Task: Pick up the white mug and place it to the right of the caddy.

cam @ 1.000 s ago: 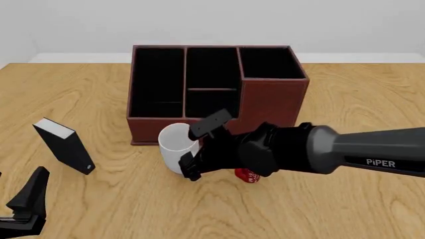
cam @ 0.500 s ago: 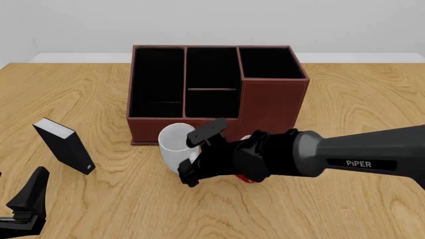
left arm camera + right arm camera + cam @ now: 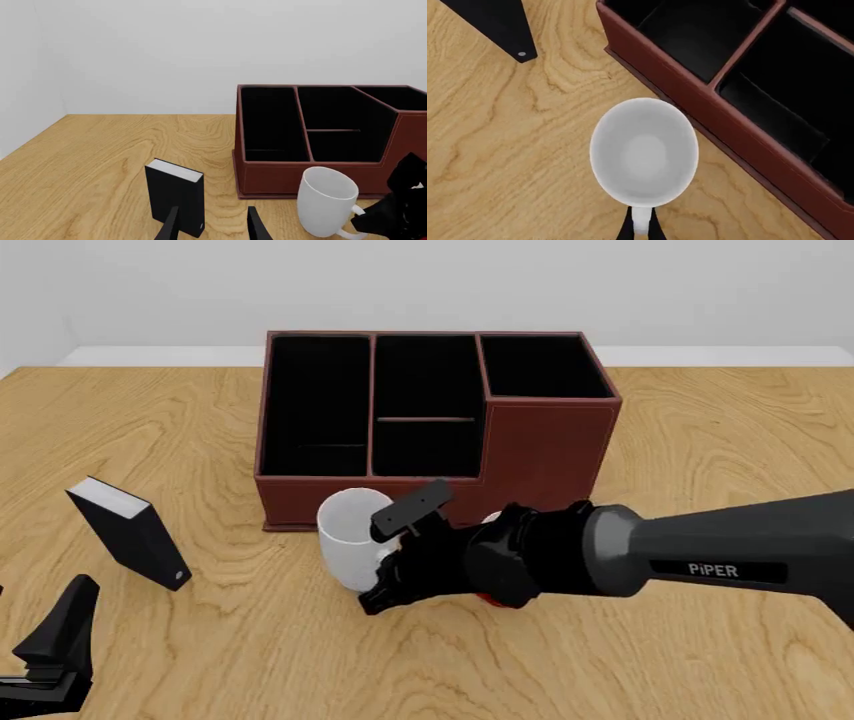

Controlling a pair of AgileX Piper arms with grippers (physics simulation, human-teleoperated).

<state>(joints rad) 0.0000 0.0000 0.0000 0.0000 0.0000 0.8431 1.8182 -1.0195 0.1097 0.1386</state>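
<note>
1. The white mug (image 3: pixel 350 536) is plain glossy ceramic, upright with its mouth open upward, and its loop handle (image 3: pixel 640 221) points toward the right arm.
2. It stands on the desk (image 3: pixel 694 440) just in front of the caddy (image 3: pixel 547 445), near the caddy's front left portion; the right wrist view shows a thin strip of wood between them.
3. The right claw (image 3: pixel 639 229) has its two fingertips pressed against either side of the handle, clamped on it.
4. The left claw (image 3: pixel 212 225) hangs low at the near left with its fingers apart, holding nothing.
5. A small black box (image 3: pixel 128 531) with a white top stands well to the mug's left.
6. A red object (image 3: pixel 497 592) shows partly under the right arm.
7. Bare wood stretches to the right of the caddy.
</note>
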